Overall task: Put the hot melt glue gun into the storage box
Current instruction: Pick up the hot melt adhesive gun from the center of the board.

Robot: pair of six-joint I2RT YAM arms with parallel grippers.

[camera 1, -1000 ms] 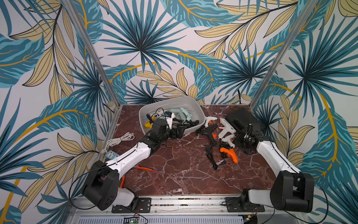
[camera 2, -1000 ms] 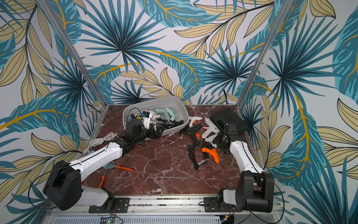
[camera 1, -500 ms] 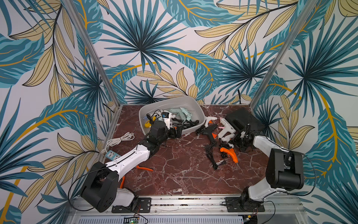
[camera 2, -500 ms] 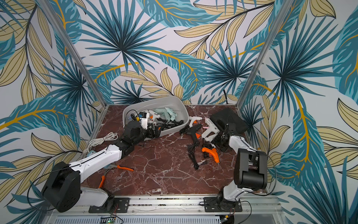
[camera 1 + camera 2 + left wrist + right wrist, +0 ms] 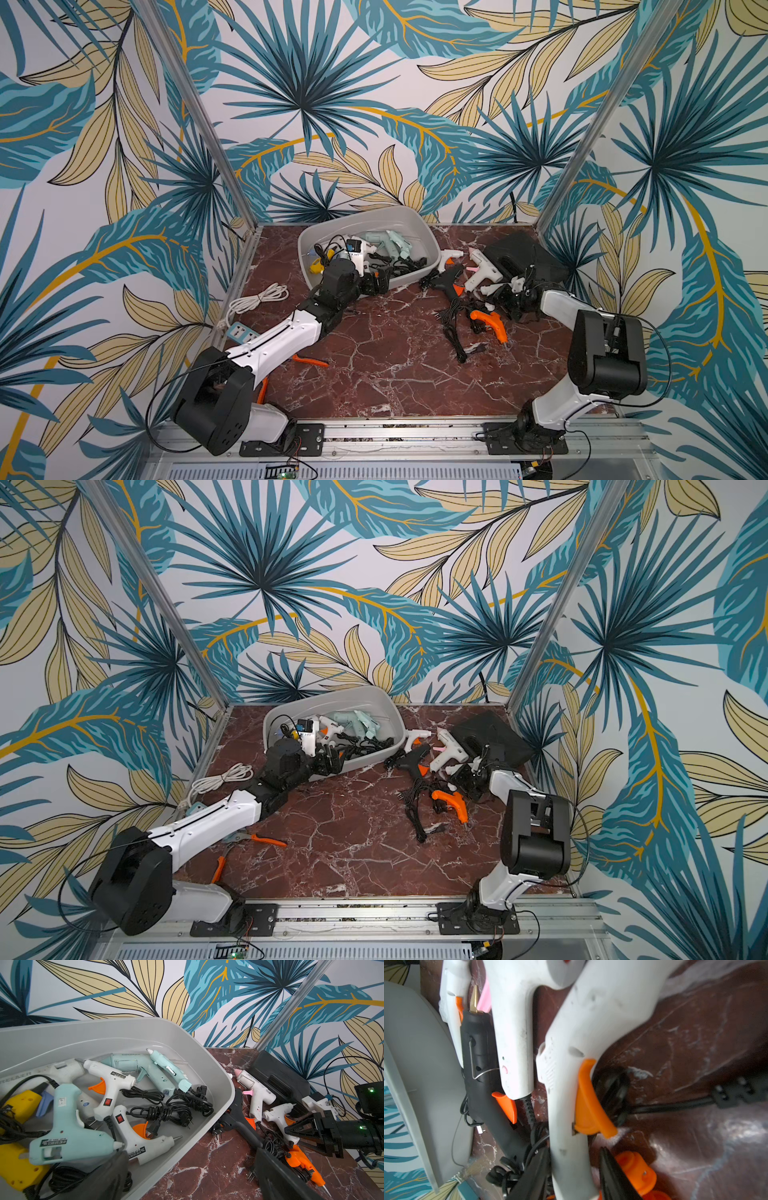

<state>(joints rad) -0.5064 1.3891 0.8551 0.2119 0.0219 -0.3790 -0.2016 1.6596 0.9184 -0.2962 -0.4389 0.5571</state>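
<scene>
The storage box [image 5: 365, 217] [image 5: 332, 696] [image 5: 124, 1030] is a light grey tub at the back of the table, holding several glue guns and coiled cords. To its right lies a small white hot melt glue gun [image 5: 491, 289] [image 5: 278, 1115] [image 5: 581, 1032] with an orange trigger. My right gripper [image 5: 505, 293] [image 5: 463, 777] [image 5: 576, 1172] is part open around its handle, one finger on each side. My left gripper [image 5: 380, 282] [image 5: 332, 762] [image 5: 193, 1184] stands open and holds nothing, at the box's near rim.
More guns lie right of the box: a black one [image 5: 446, 280], a white one with a pink trigger [image 5: 484, 266] and an orange one [image 5: 490, 322], with tangled black cords. A black hard case [image 5: 519, 253] is behind them. A white power strip cable [image 5: 257, 297] and orange pliers [image 5: 309, 361] are at left.
My right jaws have closed in on the white glue gun's handle, and that arm's elbow has risen. The left arm has hardly moved and stays open.
</scene>
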